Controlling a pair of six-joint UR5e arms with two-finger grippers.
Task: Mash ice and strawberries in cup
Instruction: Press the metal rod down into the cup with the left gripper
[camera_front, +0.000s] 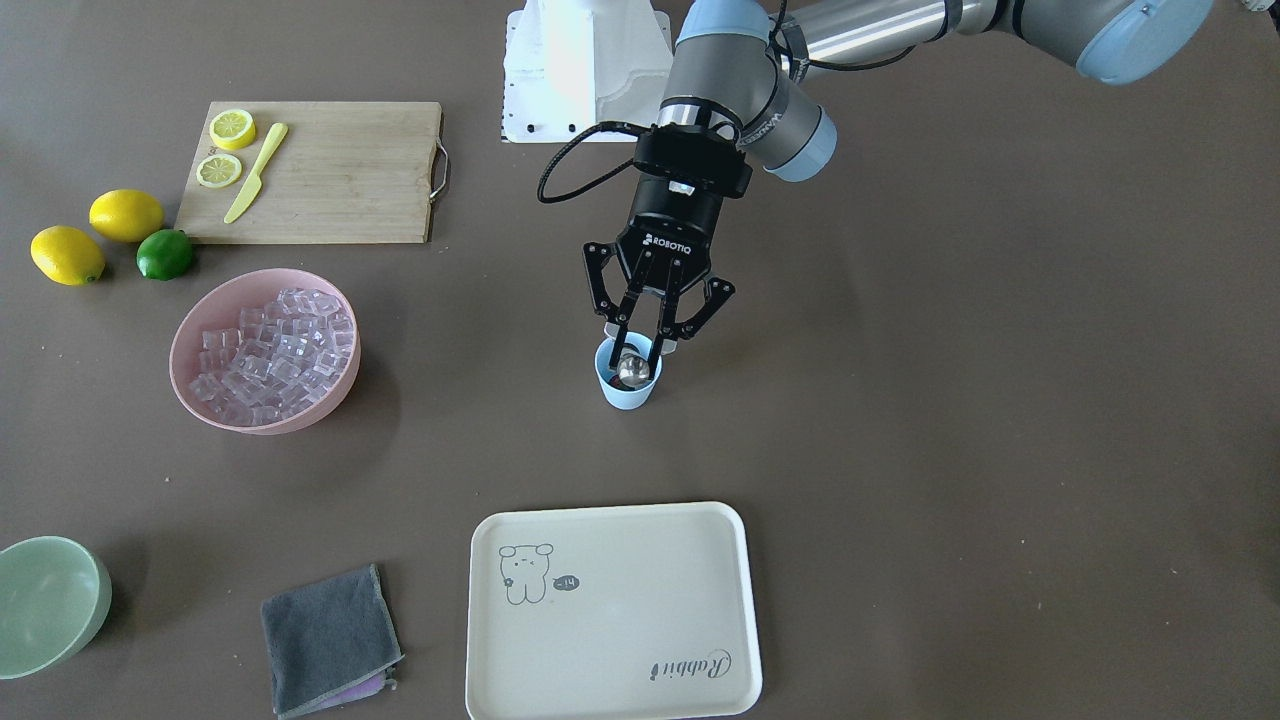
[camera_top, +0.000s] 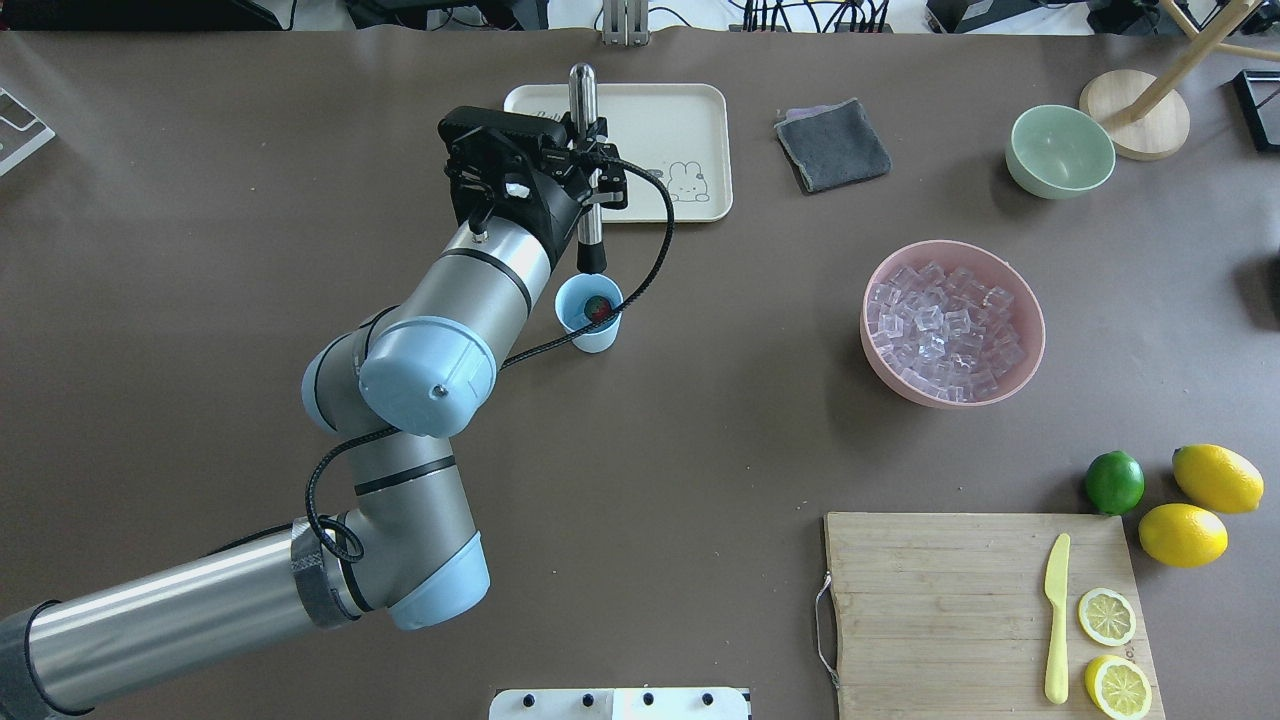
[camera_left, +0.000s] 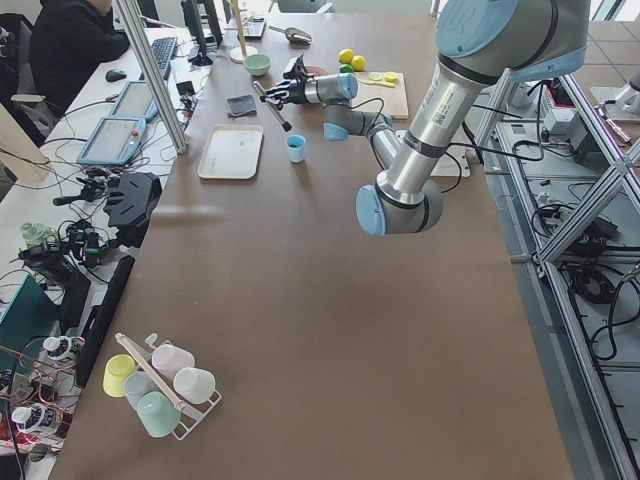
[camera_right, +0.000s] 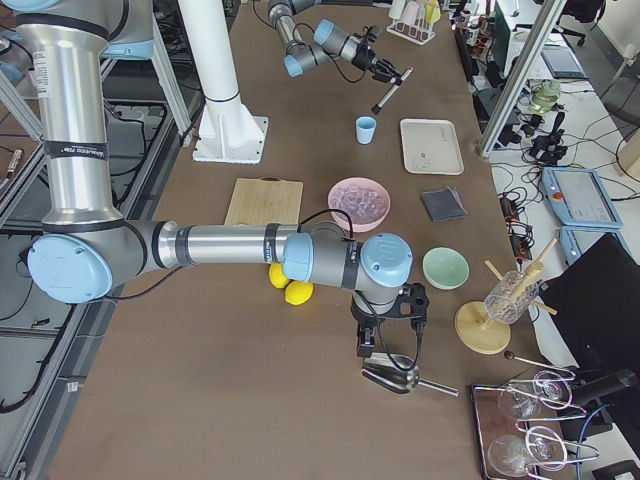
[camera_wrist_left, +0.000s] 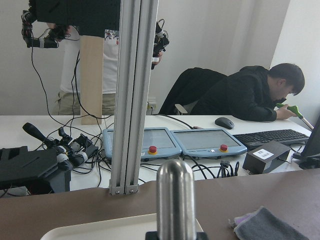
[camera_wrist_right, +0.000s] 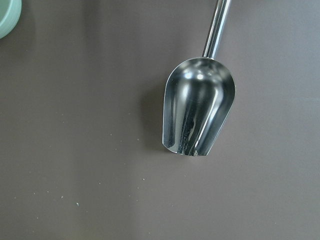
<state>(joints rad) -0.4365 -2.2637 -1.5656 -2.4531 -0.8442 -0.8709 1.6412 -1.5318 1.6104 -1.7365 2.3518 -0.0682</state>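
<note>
Left hand (camera_top: 590, 185): I saw it clamped on the tilted muddler (camera_top: 584, 120), black tip just above the cup (camera_top: 592, 338).
Cup: upright on the tabletop (camera_top: 700, 450), strawberry (camera_top: 598, 307) inside.
Ice (camera_top: 940, 325): in the pink bowl (camera_top: 905, 388), well apart.
Right hand (camera_right: 390, 345): above the scoop (camera_right: 398, 378); I saw it open and empty.

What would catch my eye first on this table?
The left gripper, mid-table, clamps a tilted metal masher whose dark tip hangs over a small blue cup with a red strawberry inside. On the robot's right, a pink bowl heaped with clear ice stands out, with lemons and a lime beyond it.
</note>
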